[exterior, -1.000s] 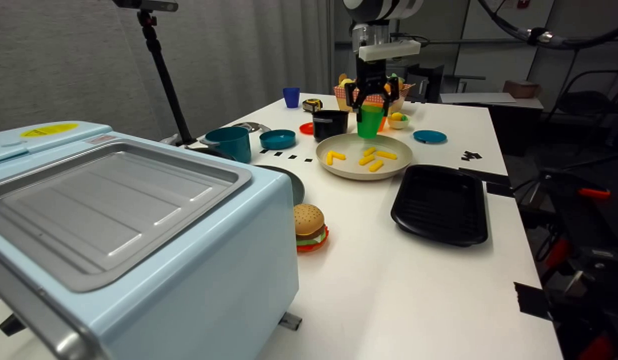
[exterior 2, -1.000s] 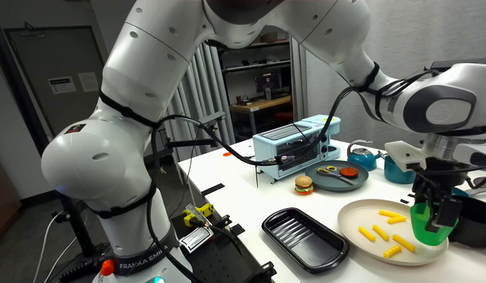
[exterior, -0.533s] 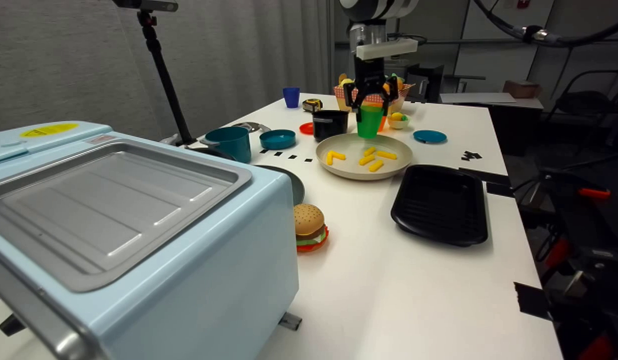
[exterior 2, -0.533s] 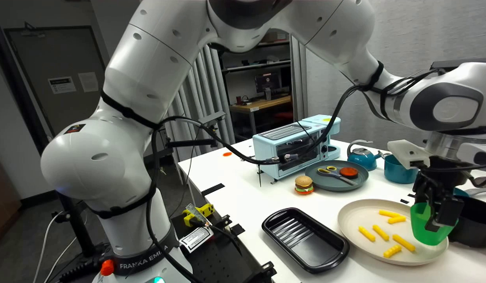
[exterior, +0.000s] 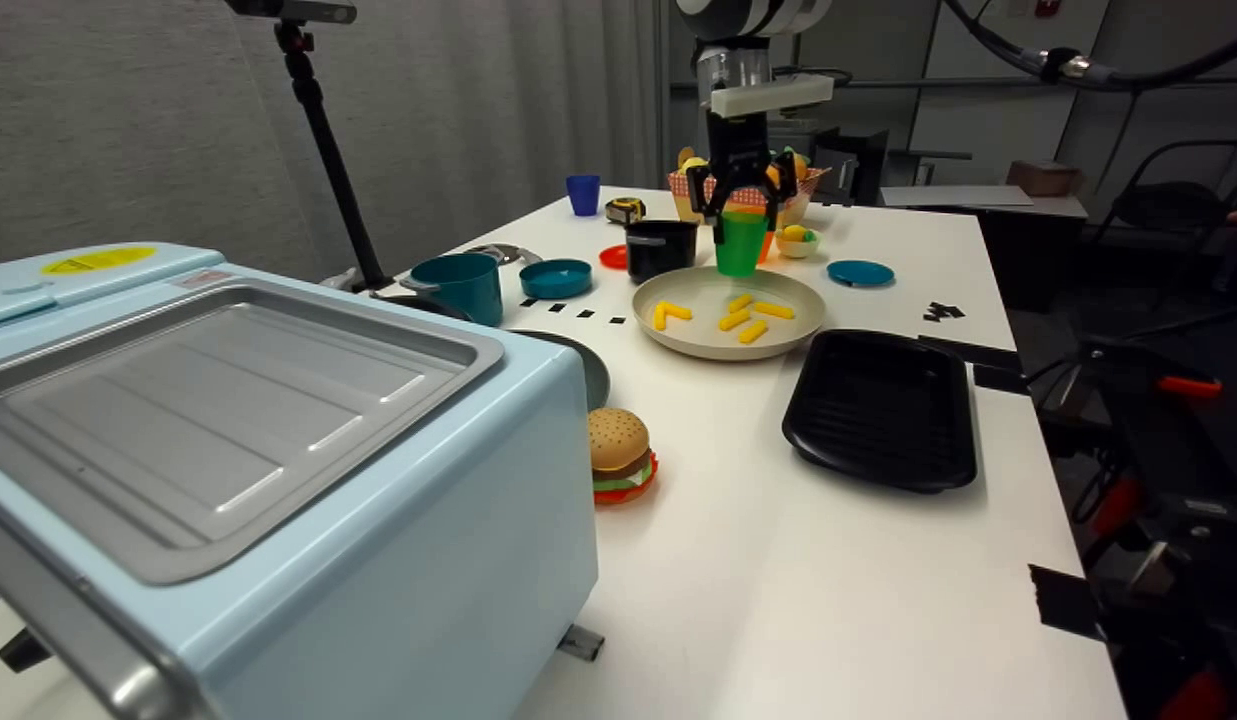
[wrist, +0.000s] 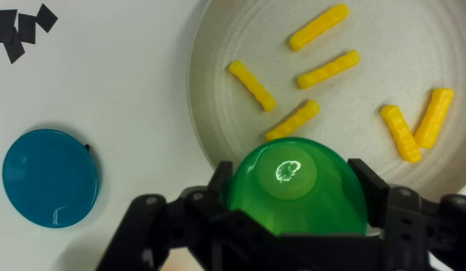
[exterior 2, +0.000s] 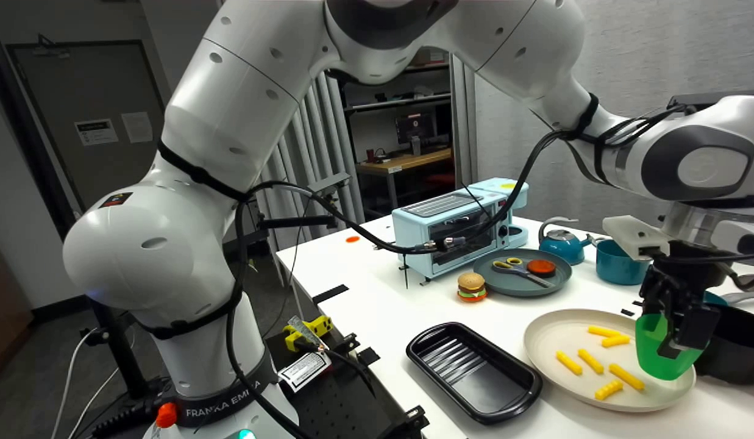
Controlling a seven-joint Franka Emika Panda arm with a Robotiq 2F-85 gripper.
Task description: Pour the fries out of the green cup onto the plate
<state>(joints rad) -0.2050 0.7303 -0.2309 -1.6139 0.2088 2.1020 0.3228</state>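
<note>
The green cup (exterior: 742, 252) is between the fingers of my gripper (exterior: 746, 228), at the plate's far edge. Its narrower end points down in both exterior views (exterior 2: 663, 363). In the wrist view, my gripper (wrist: 291, 165) has a fingertip against each side of the cup (wrist: 312, 210). I cannot tell whether the cup's lower end touches the plate. Several yellow fries (exterior: 752, 331) lie spread on the cream plate (exterior: 678, 341); the fries (exterior 2: 591, 361) and plate (exterior 2: 547, 353) also show in the other exterior picture. I see no fries in the cup.
A black tray (exterior 2: 474, 372) stands beside the plate. A black pot (exterior: 661, 250) is close by the cup. An orange cup (exterior: 764, 246) is behind it. A teal lid (wrist: 50, 178) lies to one side. A toy burger (exterior: 618, 455) and a light blue toaster (exterior: 478, 480) are farther off.
My gripper and the green cup have shifted and turned very slightly. The arm's upper links have moved a little. The fries and the plate have not moved.
</note>
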